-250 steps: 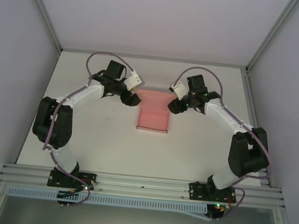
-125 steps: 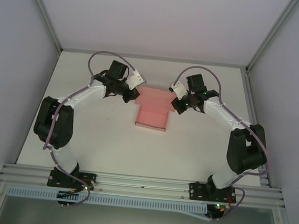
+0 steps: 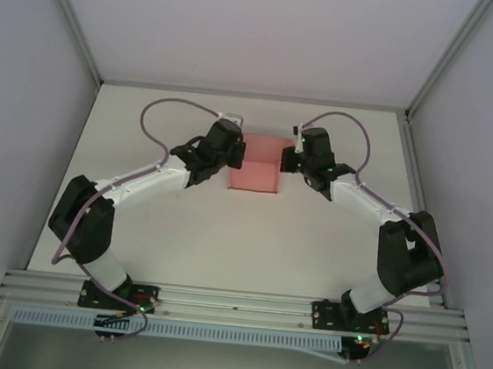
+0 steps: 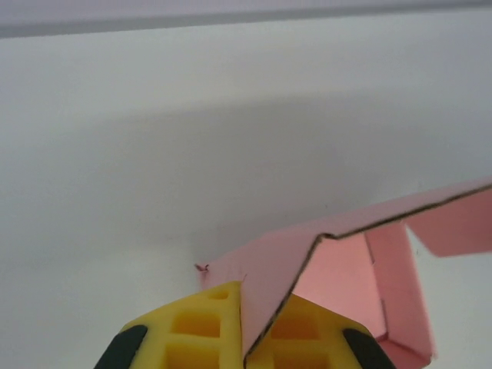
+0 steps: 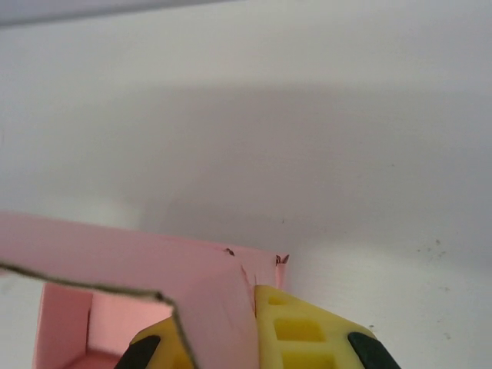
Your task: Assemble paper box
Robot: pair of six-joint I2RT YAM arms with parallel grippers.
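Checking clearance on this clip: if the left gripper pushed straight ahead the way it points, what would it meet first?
The paper box, whose edge is already clamped in the left gripper. Past that card, probably the white table, though depth is unclear.

From above, the wrists of the left gripper (image 3: 232, 154) and the right gripper (image 3: 290, 159) cover both side edges of the paper box (image 3: 256, 163), hiding the fingertips there. In the left wrist view the box runs off the right and bottom edges, and the yellow fingers (image 4: 201, 327) are cut off below the card. In the right wrist view the box runs off the left and bottom edges, and its card hides one finger's inner side.
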